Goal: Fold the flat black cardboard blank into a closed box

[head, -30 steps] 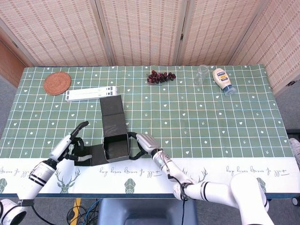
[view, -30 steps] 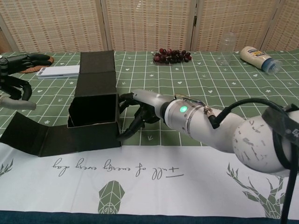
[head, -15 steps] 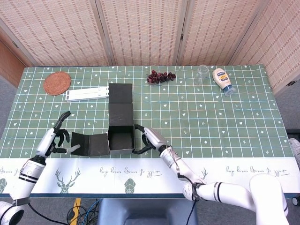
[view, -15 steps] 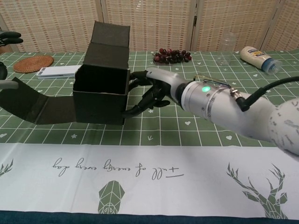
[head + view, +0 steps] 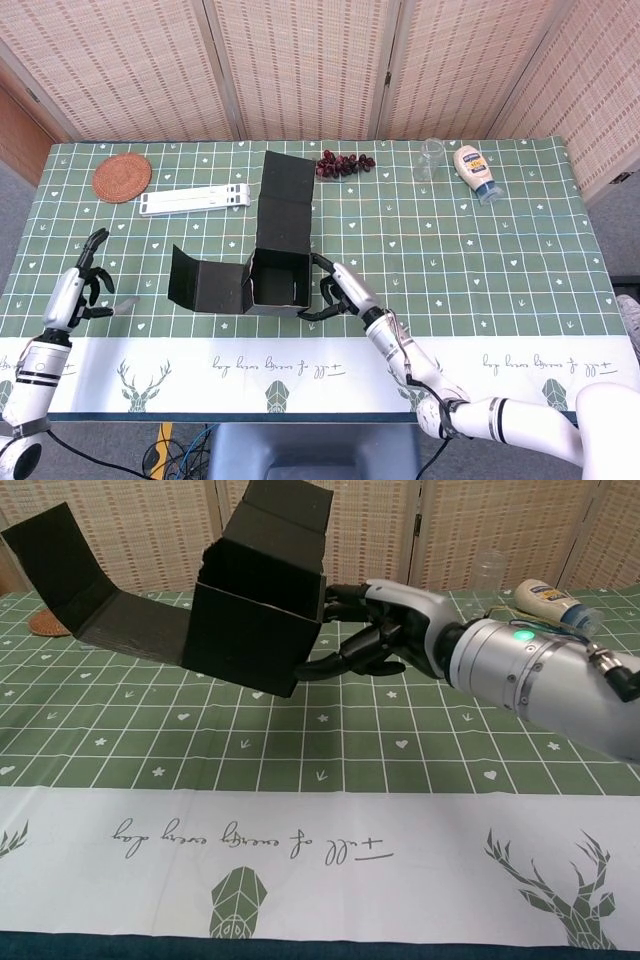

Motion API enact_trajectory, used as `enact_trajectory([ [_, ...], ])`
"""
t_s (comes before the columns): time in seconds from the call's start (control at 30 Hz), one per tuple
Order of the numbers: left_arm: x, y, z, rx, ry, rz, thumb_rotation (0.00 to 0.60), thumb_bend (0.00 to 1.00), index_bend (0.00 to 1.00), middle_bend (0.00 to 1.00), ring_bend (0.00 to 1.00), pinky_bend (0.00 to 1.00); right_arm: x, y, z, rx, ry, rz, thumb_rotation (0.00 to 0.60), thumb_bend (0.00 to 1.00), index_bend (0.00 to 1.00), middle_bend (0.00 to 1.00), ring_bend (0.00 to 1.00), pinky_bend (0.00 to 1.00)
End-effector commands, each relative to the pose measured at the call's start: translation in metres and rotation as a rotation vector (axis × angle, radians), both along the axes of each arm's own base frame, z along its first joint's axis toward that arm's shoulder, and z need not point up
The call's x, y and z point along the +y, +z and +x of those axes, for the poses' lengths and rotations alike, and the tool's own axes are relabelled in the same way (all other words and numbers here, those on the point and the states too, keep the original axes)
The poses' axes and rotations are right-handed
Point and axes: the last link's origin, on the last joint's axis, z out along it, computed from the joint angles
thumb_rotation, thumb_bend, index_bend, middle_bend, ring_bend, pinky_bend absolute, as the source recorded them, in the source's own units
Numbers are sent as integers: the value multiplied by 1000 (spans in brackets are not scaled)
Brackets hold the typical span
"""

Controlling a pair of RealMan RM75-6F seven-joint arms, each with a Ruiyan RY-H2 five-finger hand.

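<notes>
Now, table: the table (image 5: pixel 500 250) with the green patterned cloth is carrying everything but the box, and it is lying under both hands.
Box: the black cardboard box (image 5: pixel 277 283) is being held up off the table, as the chest view is showing; it is sitting directly to the left of the right hand, with its opening facing up toward the head camera. One long flap is standing out beyond it toward the far side, and another flap is stretching out toward the left hand.
Right hand: the right hand (image 5: pixel 337 291) is gripping the box's right wall, with the fingers curling around its edge and the thumb pressing lower on the same side.
Left hand: the left hand (image 5: pixel 88 283) is holding nothing, its fingers loosely curled and apart; it is staying well apart from the box, near the table's left edge.
White tray: the white tray (image 5: pixel 194 199) is lying far beyond the left hand.
Coaster: the round woven coaster (image 5: pixel 122 176) is lying just beside the tray.
Bottle: the mayonnaise bottle (image 5: pixel 476 171) is lying far beyond the right hand, near the glass (image 5: pixel 431 159).
Grapes: the grapes (image 5: pixel 344 163) are lying just to the right of the box's far flap.
</notes>
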Motion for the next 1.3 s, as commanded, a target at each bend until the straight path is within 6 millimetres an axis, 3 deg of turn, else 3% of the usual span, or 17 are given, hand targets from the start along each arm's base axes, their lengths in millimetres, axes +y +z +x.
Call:
enact_trajectory([
  [0.03, 2, -12, 5, -15, -17, -18, 600, 154, 0, 0, 645, 822, 2, 0, -1, -12, -1, 2, 600, 329, 270, 391, 797, 1000],
  [0.1, 3, -21, 14, -28, -51, -29, 600, 154, 0, 0, 720, 822, 4, -2, 0, -19, 0, 7, 600, 329, 270, 393, 796, 1000],
  [0.23, 5, -38, 34, -55, -127, -52, 600, 154, 0, 0, 641, 822, 7, -9, 2, -17, 3, 21, 600, 329, 270, 394, 797, 1000],
  [0.47, 5, -58, 65, -91, -247, -71, 600, 154, 0, 0, 689, 822, 10, -19, 3, 1, 0, 29, 600, 329, 270, 394, 797, 1000],
  [0.57, 4, -62, 75, -113, -284, -62, 600, 153, 0, 0, 621, 821, 11, -21, 1, 16, -2, 38, 600, 329, 270, 394, 797, 1000],
  [0.7, 2, -67, 82, -131, -310, -64, 600, 154, 0, 0, 688, 822, 13, -25, 3, 30, 2, 50, 600, 329, 270, 394, 797, 1000],
  [0.9, 4, -71, 89, -156, -331, -43, 600, 153, 0, 0, 577, 821, 17, -32, 4, 65, 11, 62, 600, 329, 270, 394, 797, 1000],
  [1.13, 5, -69, 91, -140, -355, -21, 600, 154, 0, 0, 664, 821, 18, -36, 2, 104, 11, 66, 600, 329, 270, 397, 797, 1000],
  [1.3, 1, -74, 93, -129, -381, -18, 600, 154, 3, 0, 657, 821, 19, -39, 2, 129, 7, 74, 600, 329, 270, 402, 797, 1000],
])
